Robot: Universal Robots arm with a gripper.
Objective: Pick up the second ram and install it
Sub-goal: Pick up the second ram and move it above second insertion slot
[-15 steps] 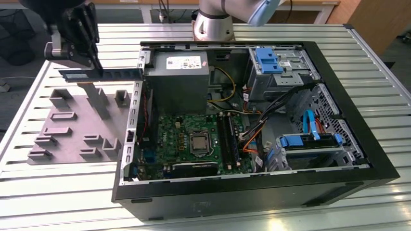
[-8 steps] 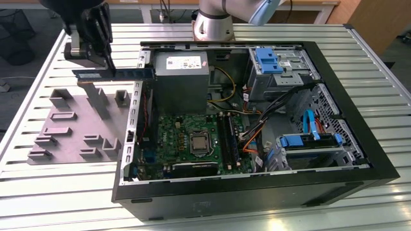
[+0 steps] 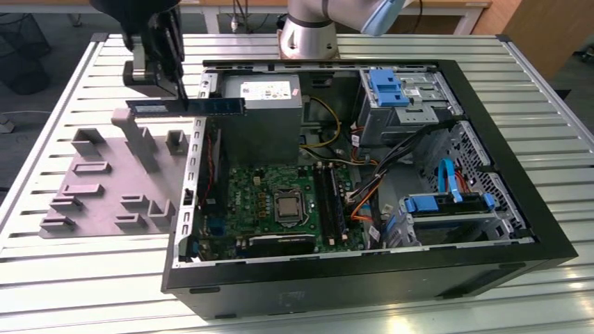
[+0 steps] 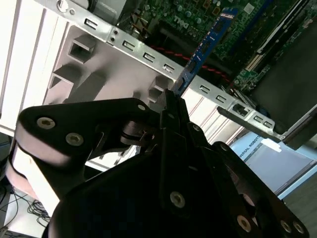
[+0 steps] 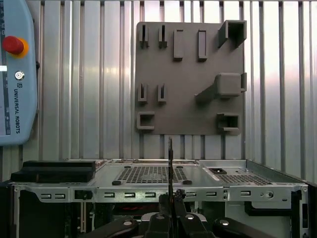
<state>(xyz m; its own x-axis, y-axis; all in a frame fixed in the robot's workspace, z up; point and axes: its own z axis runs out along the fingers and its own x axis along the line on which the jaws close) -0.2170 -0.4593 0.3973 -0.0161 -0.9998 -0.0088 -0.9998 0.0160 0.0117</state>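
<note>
bluish-green thin memory stick [image 3: 186, 105] clamped in our black tool [image 3: 175, 92], over the rim of the open black computer case [image 3: 557, 245]: carrying step, we judge; it needs lining up with the long black slots [image 3: 330, 202].

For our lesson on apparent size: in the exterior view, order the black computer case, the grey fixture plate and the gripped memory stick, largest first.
1. black metal computer case
2. grey plastic fixture plate
3. thin dark bluish-green memory stick, clamped in the hand
None look alike.
</note>
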